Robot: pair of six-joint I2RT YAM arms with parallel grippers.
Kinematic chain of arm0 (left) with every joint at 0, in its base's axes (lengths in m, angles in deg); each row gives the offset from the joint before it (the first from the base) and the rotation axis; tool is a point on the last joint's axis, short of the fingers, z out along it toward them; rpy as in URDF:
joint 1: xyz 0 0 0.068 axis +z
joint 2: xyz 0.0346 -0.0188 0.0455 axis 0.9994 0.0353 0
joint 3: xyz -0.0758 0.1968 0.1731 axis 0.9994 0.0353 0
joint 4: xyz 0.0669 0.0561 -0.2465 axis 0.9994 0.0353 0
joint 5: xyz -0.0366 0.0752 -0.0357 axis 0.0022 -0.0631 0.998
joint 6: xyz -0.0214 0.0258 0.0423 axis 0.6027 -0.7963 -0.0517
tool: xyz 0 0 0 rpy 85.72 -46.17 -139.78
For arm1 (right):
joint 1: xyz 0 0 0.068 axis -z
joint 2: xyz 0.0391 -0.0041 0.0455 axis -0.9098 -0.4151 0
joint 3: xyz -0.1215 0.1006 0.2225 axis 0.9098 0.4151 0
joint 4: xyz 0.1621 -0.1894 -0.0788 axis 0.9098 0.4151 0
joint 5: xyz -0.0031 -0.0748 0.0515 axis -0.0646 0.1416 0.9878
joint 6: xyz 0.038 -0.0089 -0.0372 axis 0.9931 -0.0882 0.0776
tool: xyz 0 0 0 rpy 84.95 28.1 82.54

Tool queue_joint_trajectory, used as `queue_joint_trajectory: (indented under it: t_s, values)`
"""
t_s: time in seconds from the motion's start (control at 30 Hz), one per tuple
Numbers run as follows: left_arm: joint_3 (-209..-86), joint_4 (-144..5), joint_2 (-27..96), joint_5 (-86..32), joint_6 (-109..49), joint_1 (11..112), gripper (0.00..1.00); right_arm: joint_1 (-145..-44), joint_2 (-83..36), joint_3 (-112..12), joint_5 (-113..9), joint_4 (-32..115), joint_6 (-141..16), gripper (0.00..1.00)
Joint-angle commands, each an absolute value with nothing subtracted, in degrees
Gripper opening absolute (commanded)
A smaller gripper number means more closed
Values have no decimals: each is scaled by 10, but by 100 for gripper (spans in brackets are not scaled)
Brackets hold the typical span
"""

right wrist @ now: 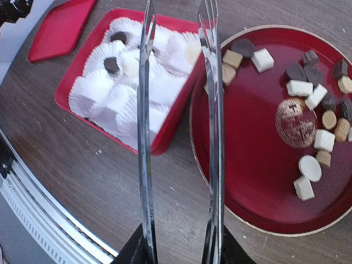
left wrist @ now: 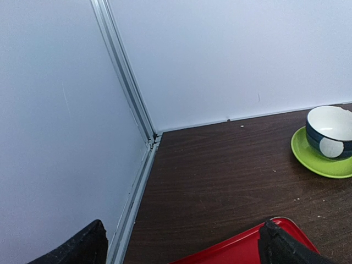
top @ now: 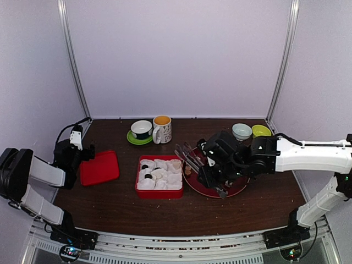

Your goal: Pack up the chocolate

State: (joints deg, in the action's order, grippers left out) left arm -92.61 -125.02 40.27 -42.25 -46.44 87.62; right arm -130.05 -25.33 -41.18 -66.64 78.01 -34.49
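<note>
The chocolate (right wrist: pixel 300 88), several small dark, tan and cream pieces, lies on a round red plate (right wrist: pixel 264 220), with a round emblem printed at its centre. A red box (right wrist: pixel 176 118) left of the plate holds white paper cups (right wrist: pixel 93 88); a few hold a piece, such as a dark one (right wrist: pixel 111 65). My right gripper (right wrist: pixel 179 250) is shut on long metal tongs (right wrist: pixel 146 137), whose arms are spread and empty, tips by the box's back right corner. From above, it (top: pixel 212 165) hovers over the plate (top: pixel 231 190). My left gripper (left wrist: pixel 181 247) is open and empty by the red lid (left wrist: pixel 231 250).
The red lid (top: pixel 99 167) lies left of the box (top: pixel 159 192). At the back stand a dark bowl on a green saucer (top: pixel 141 130), a mug (top: pixel 162 128), a pale bowl (top: pixel 241 131) and a green bowl (top: pixel 260 130). White walls enclose the table.
</note>
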Motion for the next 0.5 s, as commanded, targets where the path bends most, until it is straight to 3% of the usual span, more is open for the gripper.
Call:
queue_joint_trajectory:
  t_s: [0.0, 0.47]
  values:
    - [-924, -1288, 406, -416, -462, 880, 98, -1297, -199, -360, -677, 867, -324, 35]
    - [-924, -1288, 406, -416, -462, 880, 98, -1280, -5, -198, -677, 987, -248, 39]
